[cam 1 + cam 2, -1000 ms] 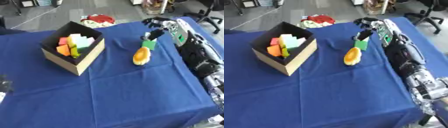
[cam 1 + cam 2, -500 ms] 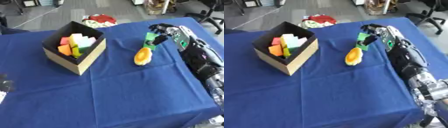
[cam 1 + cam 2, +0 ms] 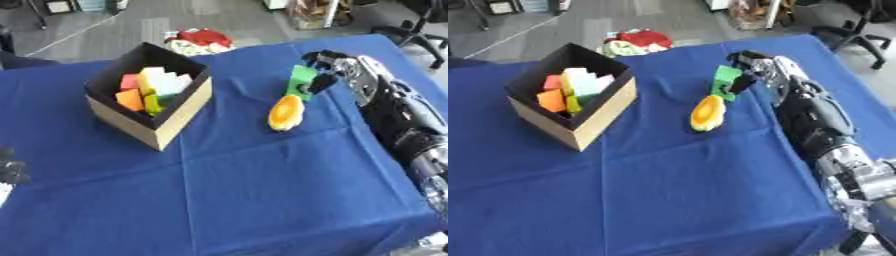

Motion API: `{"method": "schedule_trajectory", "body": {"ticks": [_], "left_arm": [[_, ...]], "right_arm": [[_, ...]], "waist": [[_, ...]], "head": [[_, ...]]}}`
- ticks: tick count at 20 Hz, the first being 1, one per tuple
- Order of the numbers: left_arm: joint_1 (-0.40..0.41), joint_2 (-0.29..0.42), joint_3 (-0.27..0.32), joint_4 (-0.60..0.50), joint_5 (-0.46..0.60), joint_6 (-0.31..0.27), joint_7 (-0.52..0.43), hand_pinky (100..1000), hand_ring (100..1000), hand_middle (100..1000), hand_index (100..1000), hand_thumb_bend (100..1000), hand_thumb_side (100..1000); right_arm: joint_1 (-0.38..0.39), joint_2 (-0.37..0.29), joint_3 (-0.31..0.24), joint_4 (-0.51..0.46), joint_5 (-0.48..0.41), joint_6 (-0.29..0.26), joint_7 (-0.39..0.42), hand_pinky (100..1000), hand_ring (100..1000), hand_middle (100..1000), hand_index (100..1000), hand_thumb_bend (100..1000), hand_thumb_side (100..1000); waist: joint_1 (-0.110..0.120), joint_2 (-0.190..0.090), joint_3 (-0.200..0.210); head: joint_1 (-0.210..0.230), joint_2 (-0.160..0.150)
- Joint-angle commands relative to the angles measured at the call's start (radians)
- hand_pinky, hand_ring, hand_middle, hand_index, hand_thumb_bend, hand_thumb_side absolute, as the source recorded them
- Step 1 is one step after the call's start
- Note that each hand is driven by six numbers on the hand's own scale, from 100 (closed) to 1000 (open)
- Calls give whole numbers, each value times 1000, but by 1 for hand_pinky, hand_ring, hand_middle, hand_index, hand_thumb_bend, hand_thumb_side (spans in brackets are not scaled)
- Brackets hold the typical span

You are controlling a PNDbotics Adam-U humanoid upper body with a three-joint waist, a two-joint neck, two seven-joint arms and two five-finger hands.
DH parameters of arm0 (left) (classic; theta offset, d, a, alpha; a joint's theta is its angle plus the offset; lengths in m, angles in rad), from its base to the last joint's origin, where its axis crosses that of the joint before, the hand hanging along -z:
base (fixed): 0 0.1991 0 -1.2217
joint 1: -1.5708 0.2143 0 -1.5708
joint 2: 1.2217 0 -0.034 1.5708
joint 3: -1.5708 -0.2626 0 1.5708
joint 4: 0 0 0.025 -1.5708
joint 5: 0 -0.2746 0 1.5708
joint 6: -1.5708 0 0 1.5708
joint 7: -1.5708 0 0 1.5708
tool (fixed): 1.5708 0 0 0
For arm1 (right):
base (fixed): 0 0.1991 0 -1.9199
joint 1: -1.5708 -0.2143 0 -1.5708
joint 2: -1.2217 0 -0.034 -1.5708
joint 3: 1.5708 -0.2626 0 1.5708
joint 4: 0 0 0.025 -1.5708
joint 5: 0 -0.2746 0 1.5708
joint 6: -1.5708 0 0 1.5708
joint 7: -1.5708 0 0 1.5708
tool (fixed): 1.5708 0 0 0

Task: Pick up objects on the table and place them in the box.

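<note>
A green block (image 3: 300, 81) stands just behind an orange-yellow fruit-shaped object (image 3: 285, 113) on the blue cloth. My right hand (image 3: 334, 64) comes in from the right, its fingers spread over the block's top and its thumb beside the block. An open dark box with tan walls (image 3: 179, 114) sits at the left and holds several coloured blocks (image 3: 150, 86). A dark part of my left hand (image 3: 9, 172) shows at the left edge, too little to tell its state.
The blue table (image 3: 262, 190) ends close behind the box and just right of my right arm. Beyond the far edge lies a red and white heap (image 3: 197, 40) on the floor. An office chair (image 3: 420, 27) stands at the top right.
My right hand has closed in on the green block, which now sits slightly higher above the orange-yellow object. The box and the orange-yellow object have not moved.
</note>
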Motion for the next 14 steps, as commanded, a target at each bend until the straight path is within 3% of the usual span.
{"method": "schedule_trajectory", "body": {"ticks": [1, 6, 11, 14], "left_arm": [[-5, 19, 8, -14, -3, -3, 3, 787, 640, 649, 835, 461, 591], [-6, 18, 9, -14, -3, -2, 4, 787, 640, 649, 835, 461, 591], [-7, 17, 8, -14, -2, -2, 5, 786, 640, 648, 835, 461, 591], [-8, 16, 9, -14, -2, -2, 5, 787, 640, 648, 835, 461, 591]], "right_arm": [[-16, -30, 1, -6, 46, 5, -16, 927, 892, 888, 986, 413, 239], [-17, -20, 1, -3, 103, 3, -12, 915, 877, 839, 948, 379, 203], [-14, -6, 0, -1, 128, 7, -41, 889, 832, 733, 852, 297, 111], [-12, 1, 0, -3, 134, 6, -74, 866, 791, 628, 768, 253, 100]], "waist": [[-10, -19, 3], [-10, -18, 5], [-10, -19, 7], [-9, -19, 9]], "head": [[-3, 4], [-8, 4], [-10, 4], [-11, 4]]}}
